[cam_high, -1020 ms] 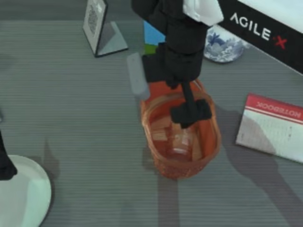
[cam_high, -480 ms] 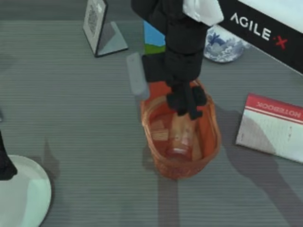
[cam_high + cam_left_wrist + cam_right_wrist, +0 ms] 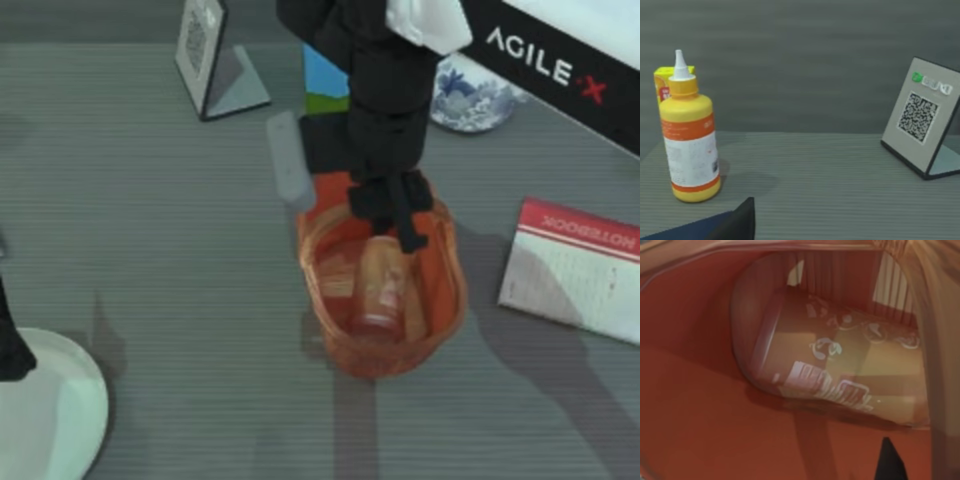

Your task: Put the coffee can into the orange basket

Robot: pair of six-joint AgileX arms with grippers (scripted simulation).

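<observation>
Grey ribbed table: orange basket, notebook, QR stand, white plate.

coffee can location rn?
In the top view the coffee can lies inside the orange basket, near table centre, just below the right claw; the right wrist view shows it close up.

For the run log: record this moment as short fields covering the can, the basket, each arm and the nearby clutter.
can: coffee can lies on its side inside the orange basket
right gripper: right gripper over the basket's far rim, not gripping the can
left arm: parked at the table's left edge by a white plate
clutter: notebook, QR stand, blue-and-white bowl
</observation>
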